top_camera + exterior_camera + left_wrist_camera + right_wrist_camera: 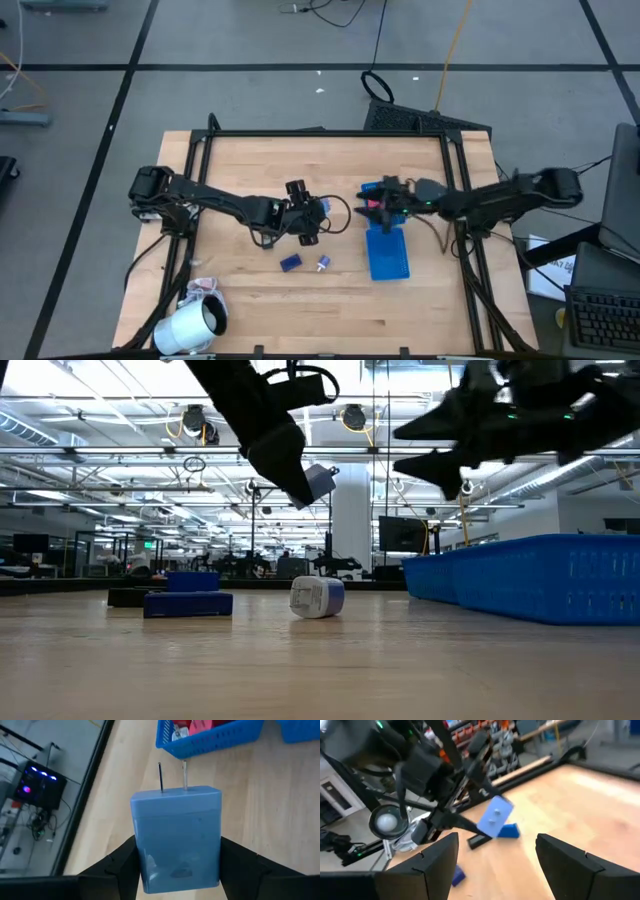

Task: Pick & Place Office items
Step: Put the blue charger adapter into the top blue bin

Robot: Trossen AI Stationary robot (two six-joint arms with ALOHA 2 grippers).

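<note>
My left gripper [310, 216] is shut on a light blue plug block [176, 835] with two metal prongs, above the table's middle. The block also shows in the low view [320, 482] and the right wrist view [495, 817]. My right gripper [378, 203] is open and empty in the air over the far end of the blue tray [388, 255]. A dark blue block [290, 263] and a small white and blue piece [323, 264] lie flat on the table, nearer the front. A second blue basket [210, 735] holds red and white pieces. My left gripper pinches the light blue block by its two opposite narrow sides [137, 855], one finger [117, 870] on each side. The prongs [172, 775] point away from the gripper, toward the blue basket. The fingers slant down toward the table's right. The block hangs tilted, lifted clear of the table [320, 482].
A big white roll [190, 328] lies at the table's near left corner. A thin black piece [477, 841] lies beside the dark blue block [509, 831]. The blue tray's wall [530, 575] stands at the right. Bare wood lies in front of the blocks.
</note>
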